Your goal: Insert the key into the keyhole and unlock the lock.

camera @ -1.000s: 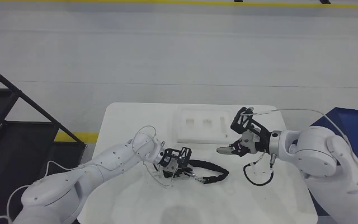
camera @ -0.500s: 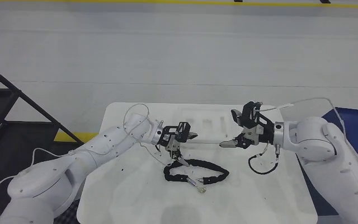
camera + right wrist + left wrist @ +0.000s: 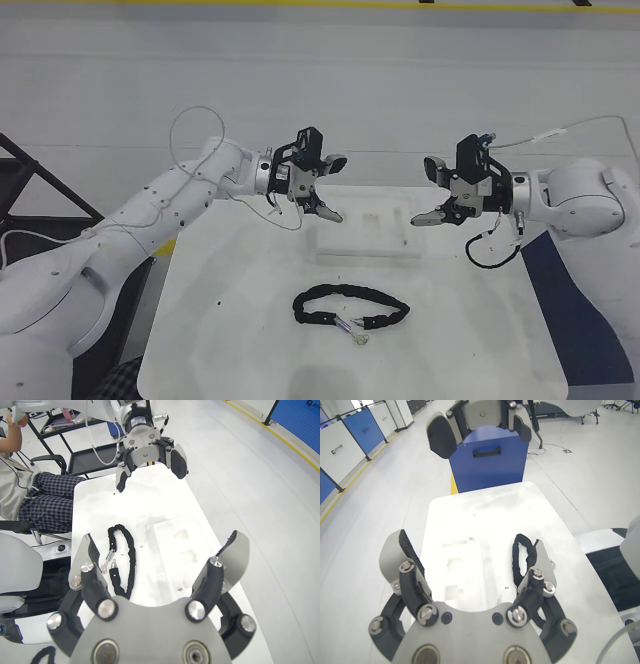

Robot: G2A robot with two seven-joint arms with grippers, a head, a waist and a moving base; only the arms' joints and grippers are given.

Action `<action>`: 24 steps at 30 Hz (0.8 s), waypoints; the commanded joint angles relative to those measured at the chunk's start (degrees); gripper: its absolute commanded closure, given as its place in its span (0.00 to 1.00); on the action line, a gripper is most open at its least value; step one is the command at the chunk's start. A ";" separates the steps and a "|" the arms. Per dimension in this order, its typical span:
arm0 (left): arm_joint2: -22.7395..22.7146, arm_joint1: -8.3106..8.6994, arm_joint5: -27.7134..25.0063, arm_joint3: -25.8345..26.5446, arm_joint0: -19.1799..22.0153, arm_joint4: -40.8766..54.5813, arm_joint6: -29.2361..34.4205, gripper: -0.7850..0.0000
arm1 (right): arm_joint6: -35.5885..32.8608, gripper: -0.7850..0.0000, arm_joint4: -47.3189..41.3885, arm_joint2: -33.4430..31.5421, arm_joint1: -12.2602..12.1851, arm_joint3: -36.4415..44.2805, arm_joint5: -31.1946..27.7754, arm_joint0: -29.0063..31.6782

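A black fabric-covered chain lock (image 3: 350,305) lies in a loop on the white table (image 3: 220,300). Its metal ends and a small key ring (image 3: 360,336) rest toward the front edge. In the right wrist view the lock (image 3: 130,555) has its metal ends (image 3: 111,560) close together, with the key (image 3: 104,567) beside them. My left gripper (image 3: 333,188) hangs open above the table's back left with nothing in it. My right gripper (image 3: 428,194) faces it from the back right, also open and holding nothing. From the left wrist view, the chain (image 3: 520,555) lies beyond one finger (image 3: 542,560).
A white foam tray (image 3: 370,230) with rectangular recesses sits at the back middle of the table, under the gap between the grippers. A blue cabinet (image 3: 487,462) stands beyond the table's right end, and a black cart (image 3: 82,460) beyond its left end.
The left gripper let go of the chain lock, then rose and drew back toward the far edge. The right gripper also lifted and pulled back. The lock stays on the table.
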State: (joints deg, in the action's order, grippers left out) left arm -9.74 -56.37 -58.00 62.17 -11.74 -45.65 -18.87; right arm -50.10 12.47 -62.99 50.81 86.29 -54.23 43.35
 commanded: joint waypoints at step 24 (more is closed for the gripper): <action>0.00 0.08 0.00 0.72 4.29 18.61 15.86 0.00 | 0.33 0.00 -2.84 -0.06 -0.88 -3.52 -0.28 -4.34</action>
State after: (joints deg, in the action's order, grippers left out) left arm -9.74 -56.29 -58.00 62.89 -7.46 -27.04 -3.01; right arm -49.77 9.63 -63.05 49.92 82.77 -54.52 39.01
